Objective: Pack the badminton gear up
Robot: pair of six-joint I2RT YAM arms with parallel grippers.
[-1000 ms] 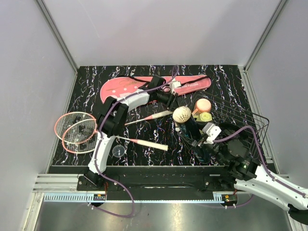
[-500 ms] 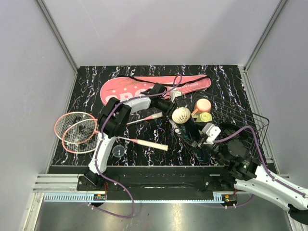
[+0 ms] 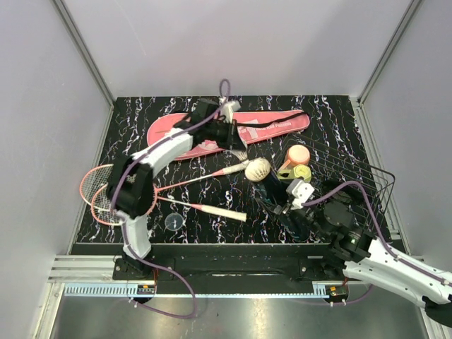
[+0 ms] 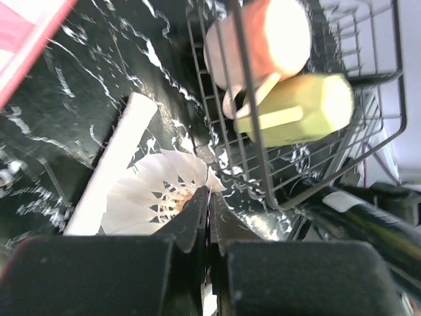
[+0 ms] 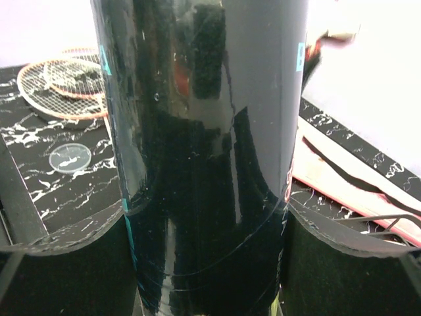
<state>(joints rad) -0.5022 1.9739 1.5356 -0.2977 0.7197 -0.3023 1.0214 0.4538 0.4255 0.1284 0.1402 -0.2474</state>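
Observation:
My right gripper point(image 3: 286, 208) point(image 5: 207, 237) is shut on the long black tube point(image 3: 281, 194) point(image 5: 204, 131), holding it tilted with its far end toward the table's middle. A white feather shuttlecock point(image 3: 258, 169) point(image 4: 151, 191) sits at that far end. My left gripper point(image 3: 239, 150) point(image 4: 209, 192) is shut, its tips at the feather rim; I cannot tell if a feather is pinched. Two pink-red racquets point(image 3: 109, 192) point(image 5: 66, 79) lie at the left, one white handle point(image 3: 236, 168) point(image 4: 112, 164) reaching the shuttlecock. The pink cover point(image 3: 275, 124) point(image 5: 342, 178) lies at the back.
A black wire basket point(image 3: 353, 180) point(image 4: 263, 158) at the right holds a yellow-green cup point(image 3: 302, 171) point(image 4: 296, 108) and a peach one point(image 3: 298, 154) point(image 4: 270, 39). A small clear round lid point(image 3: 174, 222) point(image 5: 70, 158) lies near the front edge. Walls enclose three sides.
My left gripper has closed and its arm has swung up and back toward the pink cover. The shuttlecock has shifted slightly left. The right arm has moved slightly left.

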